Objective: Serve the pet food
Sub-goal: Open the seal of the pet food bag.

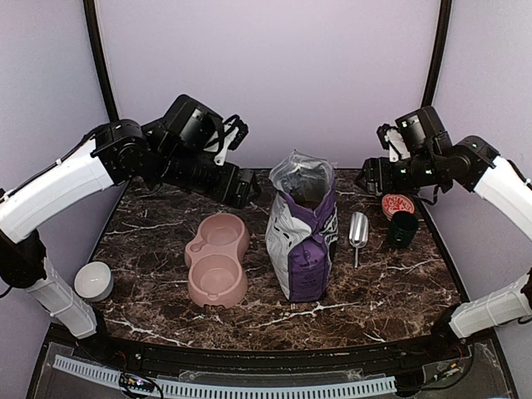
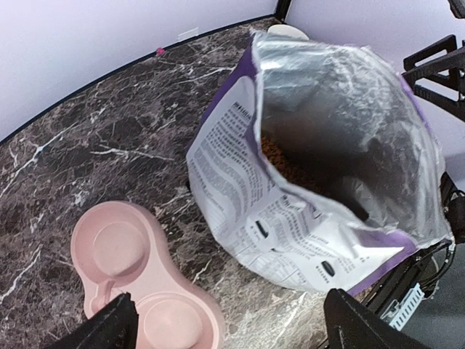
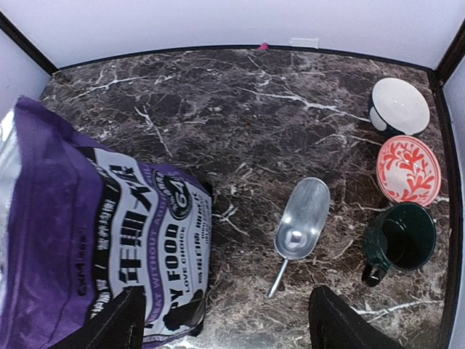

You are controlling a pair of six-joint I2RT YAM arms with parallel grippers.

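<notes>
The pet food [image 2: 289,161] shows as reddish-brown kibble deep inside the open purple-and-white bag [image 1: 303,233], which stands upright at the table's middle. The bag also shows in the left wrist view [image 2: 290,240] and in the right wrist view [image 3: 94,247]. A pink double bowl [image 1: 218,258] lies empty just left of the bag and shows in the left wrist view [image 2: 138,269]. A metal scoop [image 1: 358,231] lies empty right of the bag [image 3: 301,218]. My left gripper [image 1: 231,133] [image 2: 232,327] is open, high above bowl and bag. My right gripper [image 1: 389,141] [image 3: 221,320] is open, high above the scoop.
A red patterned dish [image 3: 408,171] and a dark green mug [image 3: 399,236] stand at the right edge, with a white bowl [image 3: 399,105] behind them. Another white bowl [image 1: 93,280] sits at the front left. Black frame posts and lilac walls bound the table.
</notes>
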